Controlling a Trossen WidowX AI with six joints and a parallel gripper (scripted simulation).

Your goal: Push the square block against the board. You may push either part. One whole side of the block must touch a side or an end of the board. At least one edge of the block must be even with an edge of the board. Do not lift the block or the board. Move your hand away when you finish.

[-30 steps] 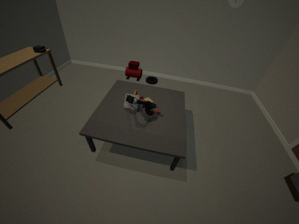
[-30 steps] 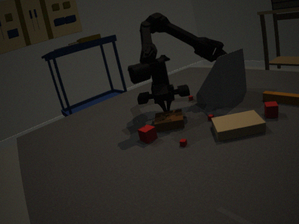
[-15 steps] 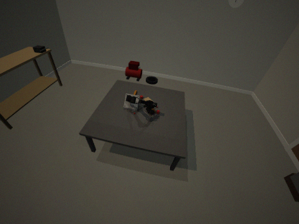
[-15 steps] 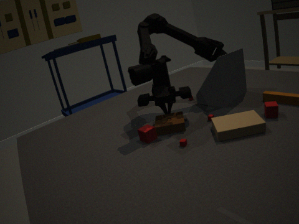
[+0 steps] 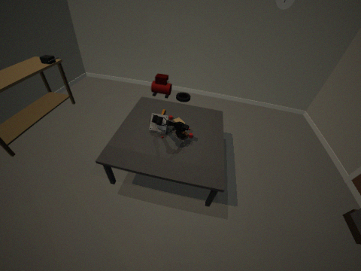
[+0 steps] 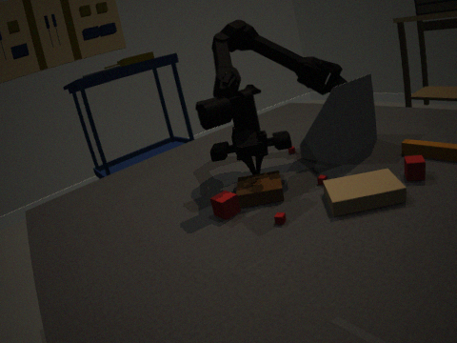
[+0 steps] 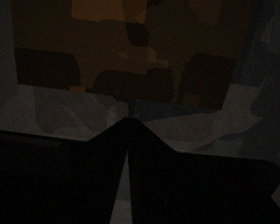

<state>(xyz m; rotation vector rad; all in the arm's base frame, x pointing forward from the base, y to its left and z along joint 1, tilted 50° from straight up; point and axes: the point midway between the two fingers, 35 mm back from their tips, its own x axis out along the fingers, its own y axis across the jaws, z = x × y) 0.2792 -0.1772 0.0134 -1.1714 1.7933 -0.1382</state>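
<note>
A brown square block lies flat on the table, partly in the arm's shadow. A pale tan board lies flat to its right in the exterior view, with a wide gap between them. My gripper is shut and empty. Its tips point down at the block's far side in the exterior view. In the wrist view the tips are just short of the block's near edge; whether they touch it is unclear. The block's underside edge at the tips is hidden in the exterior view.
A red cube sits at the block's left front corner, touching or almost touching. A small red cube lies in front. Another red cube and an orange bar are beyond the board. A grey angular panel stands behind.
</note>
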